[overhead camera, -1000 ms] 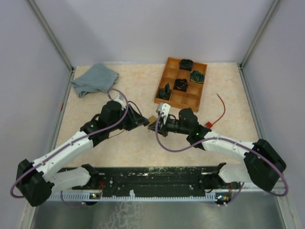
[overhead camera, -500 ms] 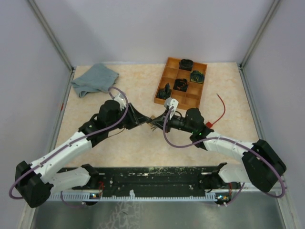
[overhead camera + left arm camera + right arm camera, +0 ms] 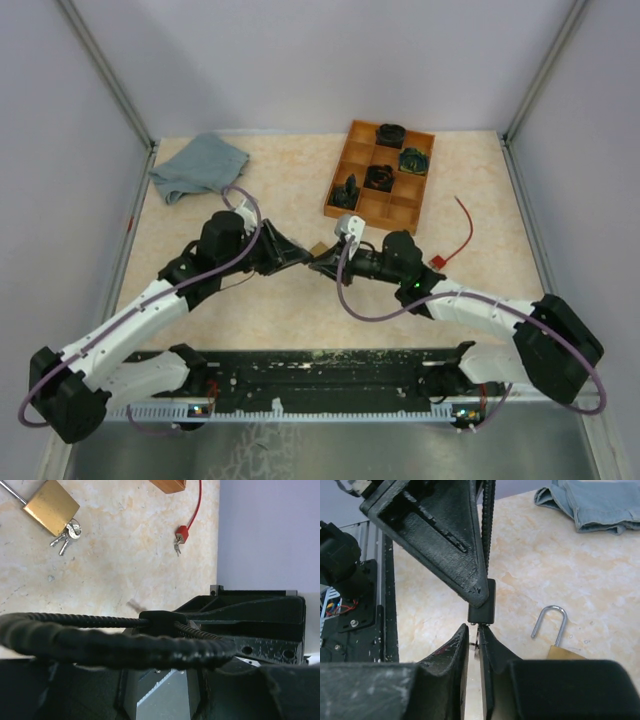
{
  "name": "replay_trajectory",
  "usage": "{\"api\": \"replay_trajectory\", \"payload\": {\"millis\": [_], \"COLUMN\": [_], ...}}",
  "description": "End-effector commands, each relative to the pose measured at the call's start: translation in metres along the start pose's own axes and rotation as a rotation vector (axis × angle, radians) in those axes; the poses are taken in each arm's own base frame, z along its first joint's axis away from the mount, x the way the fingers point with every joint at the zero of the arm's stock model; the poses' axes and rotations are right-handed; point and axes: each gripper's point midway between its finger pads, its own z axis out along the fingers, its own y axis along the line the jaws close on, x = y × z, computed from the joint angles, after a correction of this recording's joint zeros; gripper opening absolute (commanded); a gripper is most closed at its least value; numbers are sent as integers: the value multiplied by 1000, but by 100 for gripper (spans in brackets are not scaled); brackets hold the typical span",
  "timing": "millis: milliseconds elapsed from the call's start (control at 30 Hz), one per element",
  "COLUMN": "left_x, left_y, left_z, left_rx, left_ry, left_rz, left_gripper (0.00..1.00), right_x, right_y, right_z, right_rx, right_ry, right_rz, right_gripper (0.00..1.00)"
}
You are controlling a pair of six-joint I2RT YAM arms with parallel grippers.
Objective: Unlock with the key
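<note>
The left gripper and the right gripper are meeting tip to tip above the middle of the bench. In the right wrist view, a black cable is running along the left gripper's finger down to a small black lock block sitting at that finger's tip, off the bench. The right jaws are nearly pressed together just below the block, slightly open around a thin metal key that is pointing up into it. The left jaws are standing partly open. A brass padlock is lying on the bench just right of the grippers, a small bunch of keys touching it. A red cable is lying further right, a wooden tray is sitting beyond, and a blue cloth is lying far left.
</note>
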Motion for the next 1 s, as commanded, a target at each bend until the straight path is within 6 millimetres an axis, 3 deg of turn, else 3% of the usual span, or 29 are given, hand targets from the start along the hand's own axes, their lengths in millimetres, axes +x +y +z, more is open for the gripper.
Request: {"api": "replay_trajectory", "payload": {"millis": [0, 167, 367, 600, 800, 967], "left_x": [5, -10, -16, -11, -6, -5], "left_y": [1, 5, 1, -3, -6, -7], "left_z": [-6, -7, -8, -9, -11, -13], "left_rx": [21, 40, 51, 73, 92, 99], "left_ry": [70, 52, 53, 86, 114, 112], "left_rz": [-42, -74, -59, -53, -50, -47], "left_gripper": [0, 0, 0, 0, 0, 0], "right_x": [-86, -56, -28, -19, -22, -17], "right_y": [26, 22, 17, 3, 1, 4], "right_z": [-10, -21, -24, -13, -4, 0], "right_rx": [-45, -3, 23, 67, 54, 27], "right_ry": [-247, -158, -99, -99, -135, -119], "right_rz": [-197, -181, -150, -150, -152, -135], "right_gripper": [18, 33, 36, 36, 36, 30]}}
